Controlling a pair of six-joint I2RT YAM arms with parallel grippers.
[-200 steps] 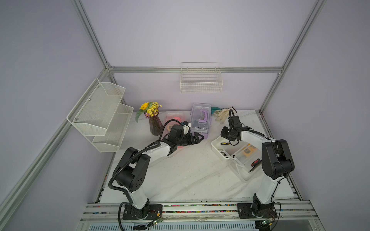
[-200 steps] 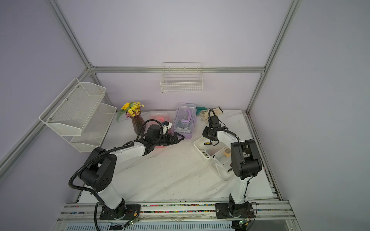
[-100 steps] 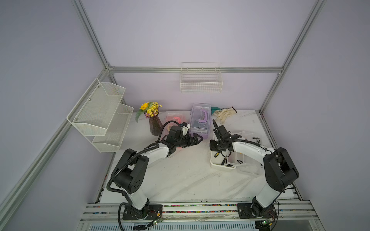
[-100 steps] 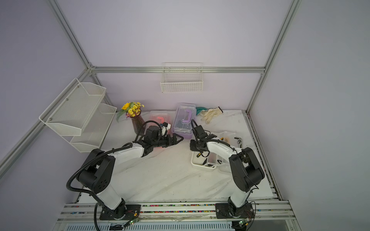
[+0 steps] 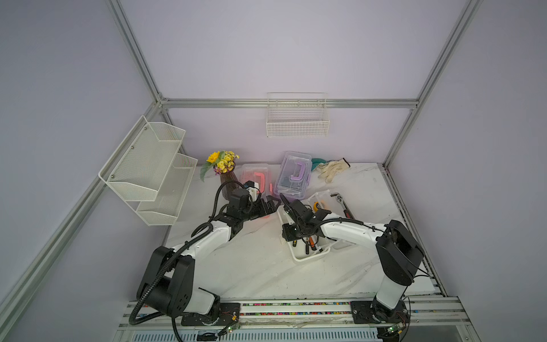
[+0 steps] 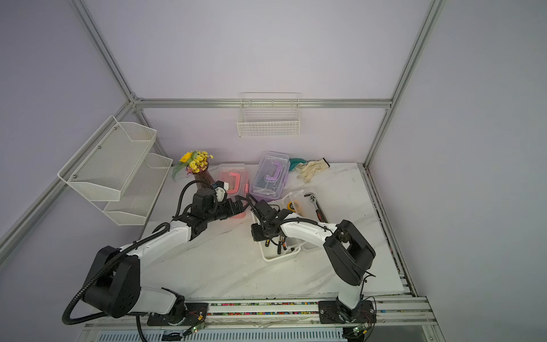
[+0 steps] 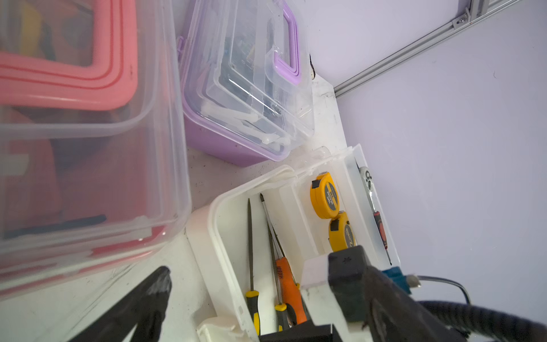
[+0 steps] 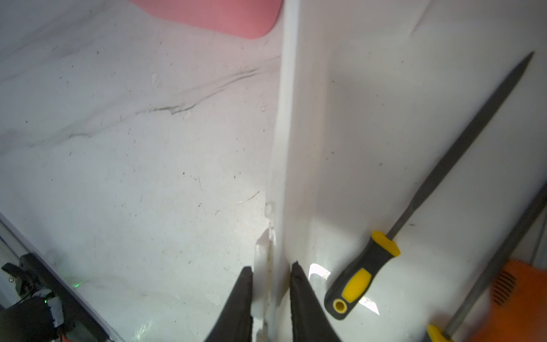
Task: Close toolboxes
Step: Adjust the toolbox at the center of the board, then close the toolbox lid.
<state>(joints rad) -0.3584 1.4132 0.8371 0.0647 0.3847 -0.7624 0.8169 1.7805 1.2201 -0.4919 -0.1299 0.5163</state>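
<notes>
Pinch on white box wall

Narrow jaws of the right gripper (image 8: 270,272) pinch the white toolbox (image 5: 307,258) wall, one inside; that open box lies right of frame centre; left gripper (image 5: 272,206) gapes wide beside the pink toolbox (image 5: 251,173); purple toolbox (image 5: 296,174) upper centre, lidded.

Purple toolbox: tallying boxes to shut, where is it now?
In both top views the purple toolbox sits at the back of the table, between the pink toolbox on its left and the work glove on its right, behind the white toolbox.
</notes>
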